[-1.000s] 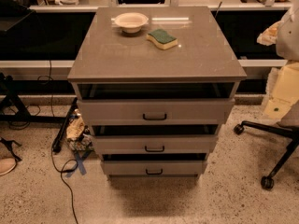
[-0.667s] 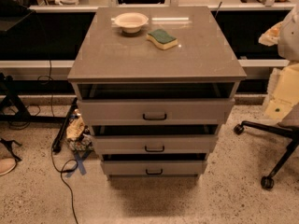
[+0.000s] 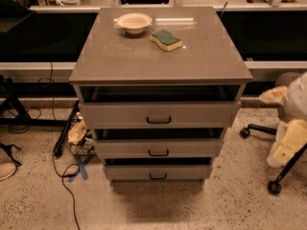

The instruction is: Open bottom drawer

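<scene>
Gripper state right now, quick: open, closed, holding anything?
Gripper: open, holding nothing. It is at the right edge of the view, away from the bottom drawer.

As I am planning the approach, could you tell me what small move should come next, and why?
Probably swing the gripper, at the right edge away from the cabinet, toward the handle of the bottom drawer; nothing touches that handle yet.
</scene>
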`<state>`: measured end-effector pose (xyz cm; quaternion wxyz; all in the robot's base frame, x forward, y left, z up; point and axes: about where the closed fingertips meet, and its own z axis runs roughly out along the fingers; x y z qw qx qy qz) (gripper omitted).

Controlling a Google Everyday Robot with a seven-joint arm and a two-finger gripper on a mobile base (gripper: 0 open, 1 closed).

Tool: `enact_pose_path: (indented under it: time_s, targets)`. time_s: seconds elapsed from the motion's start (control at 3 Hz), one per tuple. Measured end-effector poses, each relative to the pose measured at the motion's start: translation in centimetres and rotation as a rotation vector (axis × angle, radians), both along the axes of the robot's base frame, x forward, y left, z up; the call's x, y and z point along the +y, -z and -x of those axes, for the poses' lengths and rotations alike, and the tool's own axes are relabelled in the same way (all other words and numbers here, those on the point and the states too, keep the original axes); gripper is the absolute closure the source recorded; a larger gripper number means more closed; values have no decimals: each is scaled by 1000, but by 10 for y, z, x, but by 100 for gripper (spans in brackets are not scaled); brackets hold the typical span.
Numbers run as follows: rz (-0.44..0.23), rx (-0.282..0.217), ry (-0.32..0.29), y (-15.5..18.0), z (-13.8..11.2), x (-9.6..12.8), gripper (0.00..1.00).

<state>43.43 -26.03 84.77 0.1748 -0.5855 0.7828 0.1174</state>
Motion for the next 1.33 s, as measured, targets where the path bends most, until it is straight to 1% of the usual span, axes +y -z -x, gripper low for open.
enact_pose_path:
  time_s: [0.33, 0.67, 1.0, 1.33]
  targets:
    - [-156, 106, -75, 93, 12, -2, 0]
    - [-238, 209, -113, 169, 31, 17, 0]
    - [-247, 248, -118, 184, 43, 22, 0]
    - [-247, 247, -118, 184, 42, 22, 0]
